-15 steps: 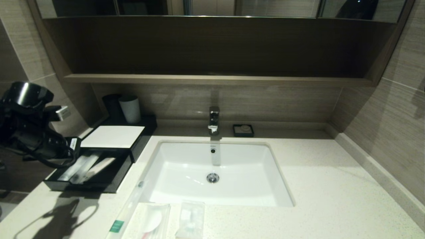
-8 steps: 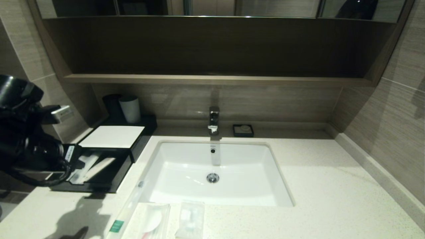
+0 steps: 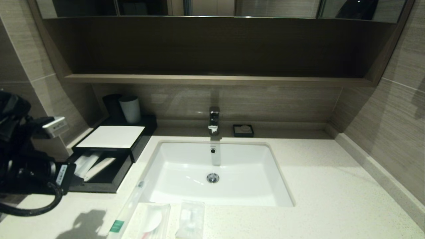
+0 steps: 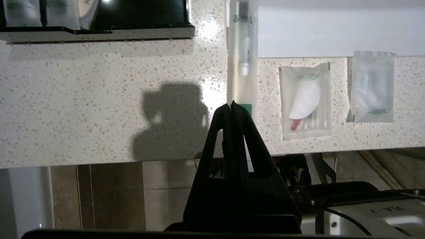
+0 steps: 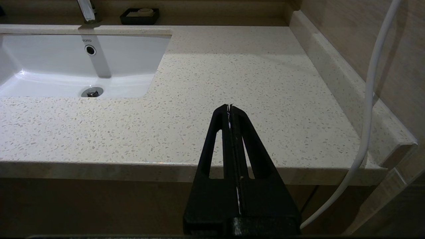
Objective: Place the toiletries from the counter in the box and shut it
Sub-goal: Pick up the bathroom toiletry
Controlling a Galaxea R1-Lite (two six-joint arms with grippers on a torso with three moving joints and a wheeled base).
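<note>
The black box with a white top panel (image 3: 111,136) stands at the counter's back left, its front drawer (image 3: 107,174) pulled out with several white packets inside. Three toiletries lie at the counter's front edge, left of centre: a long thin packet with a green label (image 3: 125,214) (image 4: 242,56), a flat packet with white contents (image 3: 151,219) (image 4: 306,99), and a second flat packet (image 3: 191,220) (image 4: 372,87). My left gripper (image 4: 231,104) is shut and empty, off the front edge just short of the long packet's green end. My right gripper (image 5: 229,106) is shut and empty, at the counter's front right edge.
The white sink basin (image 3: 186,159) sits mid-counter with a tap (image 3: 214,120) behind it. A grey cup (image 3: 130,109) stands behind the box. A small black dish (image 3: 243,130) sits by the back wall. A white cable (image 5: 368,99) hangs by the right wall.
My left arm has drawn away from the open drawer, moving back toward the counter's front left edge. The drawer and packets have not moved.
</note>
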